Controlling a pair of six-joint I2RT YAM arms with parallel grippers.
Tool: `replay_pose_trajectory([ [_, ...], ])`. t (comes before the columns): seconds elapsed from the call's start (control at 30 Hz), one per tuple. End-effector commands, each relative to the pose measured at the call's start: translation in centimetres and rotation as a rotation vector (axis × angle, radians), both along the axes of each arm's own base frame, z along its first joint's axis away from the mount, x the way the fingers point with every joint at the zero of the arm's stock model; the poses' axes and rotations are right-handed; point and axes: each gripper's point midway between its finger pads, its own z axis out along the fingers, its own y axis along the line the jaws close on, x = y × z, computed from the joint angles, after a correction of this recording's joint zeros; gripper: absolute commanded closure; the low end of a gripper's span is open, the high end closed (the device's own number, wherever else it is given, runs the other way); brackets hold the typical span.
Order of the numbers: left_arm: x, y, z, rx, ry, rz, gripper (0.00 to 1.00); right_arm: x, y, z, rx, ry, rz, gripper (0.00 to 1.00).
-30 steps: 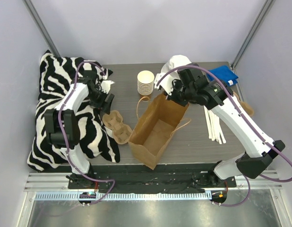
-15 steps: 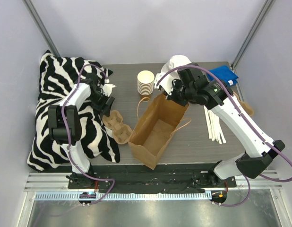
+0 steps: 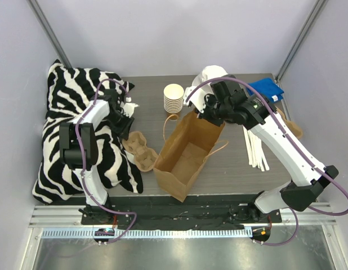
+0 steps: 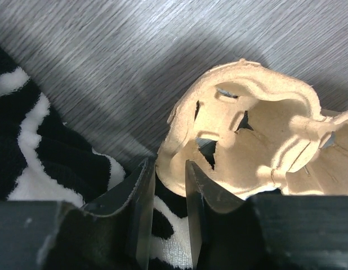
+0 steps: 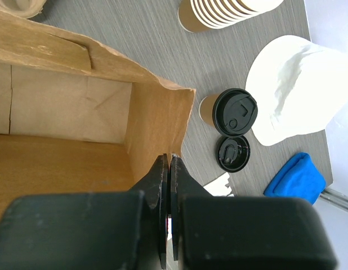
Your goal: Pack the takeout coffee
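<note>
The takeout coffee (image 5: 227, 111), a cream cup with a black lid, stands on the table beside the open brown paper bag (image 5: 61, 118) in the right wrist view. The arm hides it from the top camera. My right gripper (image 5: 169, 157) is shut on the bag's (image 3: 185, 157) far rim, near its corner (image 3: 205, 115). My left gripper (image 4: 167, 163) is low over the far end of the tan pulp cup tray (image 4: 258, 129). Its jaws stand a narrow gap apart with the tray's rim between the tips. In the top view the left gripper (image 3: 127, 125) sits where the tray (image 3: 141, 149) meets the zebra cloth.
A zebra-striped cloth (image 3: 61, 129) covers the table's left side and lies under the tray's edge. A stack of lidless cups (image 3: 174, 97) stands behind the bag. A loose black lid (image 5: 233, 152), a white cap (image 3: 210, 74), a blue cloth (image 3: 265, 89) and white strips (image 3: 254, 149) lie at the right.
My left gripper has moved down slightly, settled at the tray's far end, and its jaws have narrowed markedly. The right gripper and the bag have not moved.
</note>
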Motion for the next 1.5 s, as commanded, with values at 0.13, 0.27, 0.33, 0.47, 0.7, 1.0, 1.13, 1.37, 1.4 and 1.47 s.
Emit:
replay_pose_trajectory([
  [0.13,0.2,0.3,-0.6,0.01,-0.003,-0.011,0.68,0.4,0.4,1.8,0.045,-0.037,-0.004,0.99],
  [0.27,0.4,0.3,-0.7,0.012,-0.008,-0.007,0.67,0.4,0.3,1.9,0.047,-0.04,-0.007,0.99],
  [0.33,0.6,0.3,-0.4,0.01,-0.022,-0.005,0.75,0.4,0.3,1.8,0.044,-0.039,-0.004,0.99],
  [0.47,0.9,-0.4,3.0,-0.031,-0.1,0.002,0.94,0.4,0.2,2.0,0.041,-0.049,-0.001,0.99],
  [0.7,0.6,-1.6,12.7,-0.115,-0.294,0.043,1.0,0.3,-0.1,4.0,0.074,-0.11,0.015,0.99],
  [1.0,-0.5,-2.3,30.3,-0.218,-0.704,0.095,1.0,-0.5,0.3,5.1,0.112,-0.128,0.06,0.99],
  [1.13,-2.7,-2.6,39.1,-0.276,-0.932,0.09,1.0,-0.6,0.6,4.4,0.111,-0.108,0.073,0.99],
  [1.37,-9.2,-4.0,50.9,-0.418,-1.284,0.005,1.0,-0.3,1.4,3.8,0.132,-0.083,0.072,0.99],
  [1.4,-10.3,-4.3,51.8,-0.451,-1.301,-0.003,1.0,-0.2,1.4,3.7,0.133,-0.081,0.069,0.99],
  [1.47,-11.8,-5.3,53.3,-0.516,-1.34,-0.058,1.0,-0.1,1.8,3.8,0.143,-0.074,0.068,0.99],
])
